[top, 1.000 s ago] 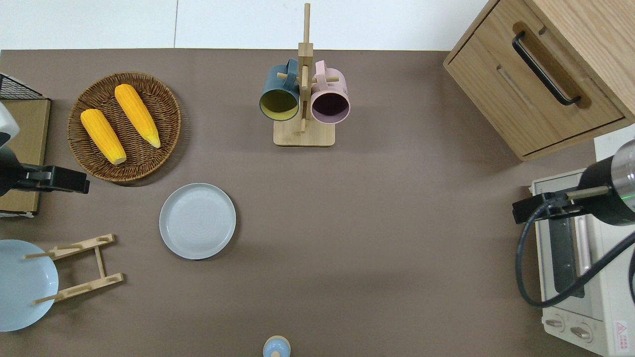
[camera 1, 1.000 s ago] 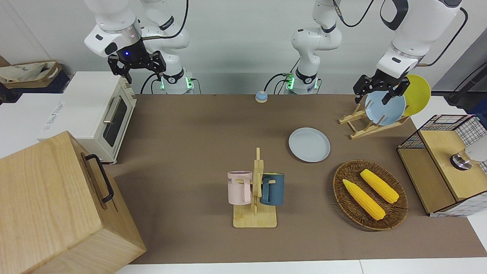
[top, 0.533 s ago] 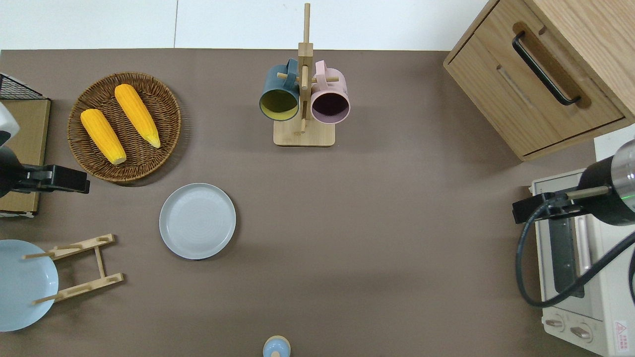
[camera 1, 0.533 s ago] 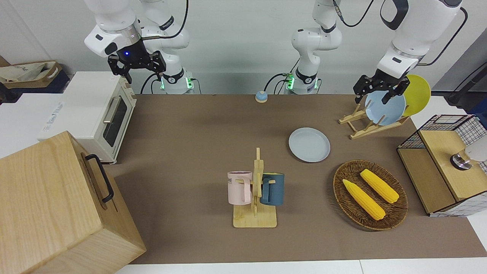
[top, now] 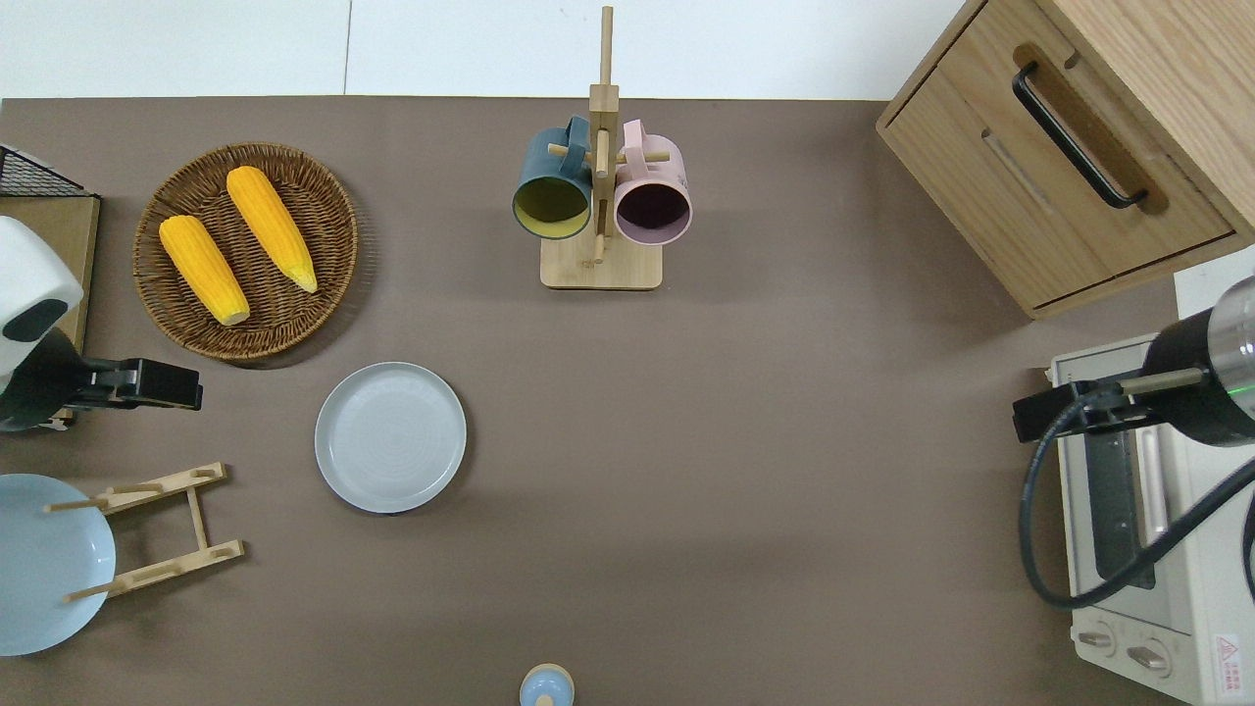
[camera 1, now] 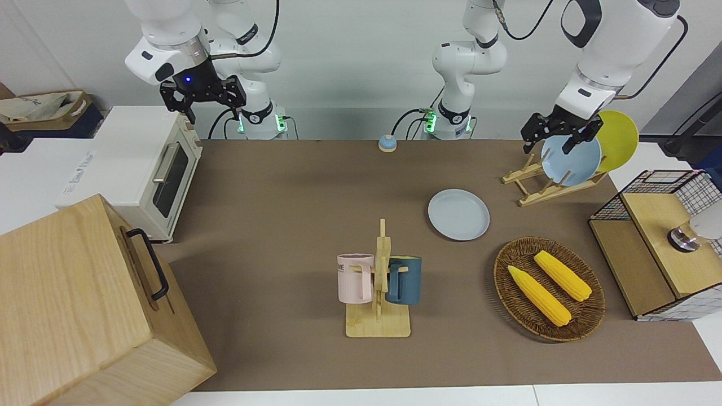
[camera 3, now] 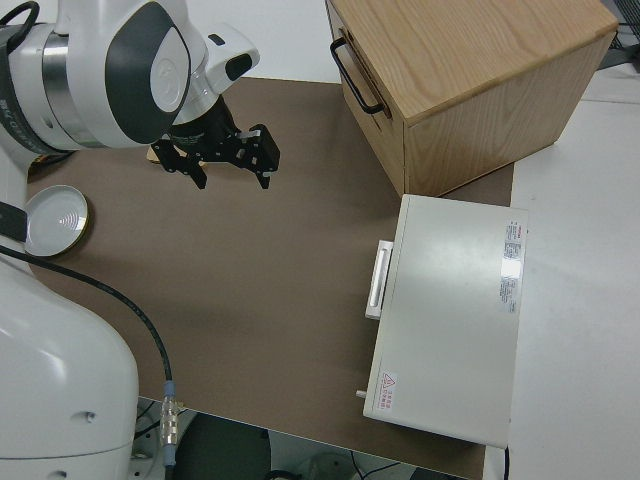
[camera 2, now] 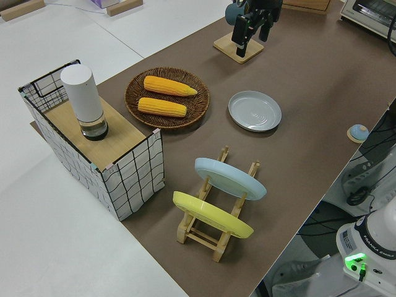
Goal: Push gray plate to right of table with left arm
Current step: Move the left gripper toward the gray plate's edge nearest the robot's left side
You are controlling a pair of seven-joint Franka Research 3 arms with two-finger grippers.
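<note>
The left gripper [camera 1: 555, 140] is hovering with jaws open and empty — apart from the gray plate [camera 1: 458, 214] lying on the table [camera 1: 282, 197] — while the right arm is sitting parked.

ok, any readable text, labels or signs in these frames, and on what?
"ME": on the pink mug, rest cut off.
"FRANKA": on the robot base, second word too small to read.
Red warning triangle sticker on the toaster oven: its text is too small to read.
</note>
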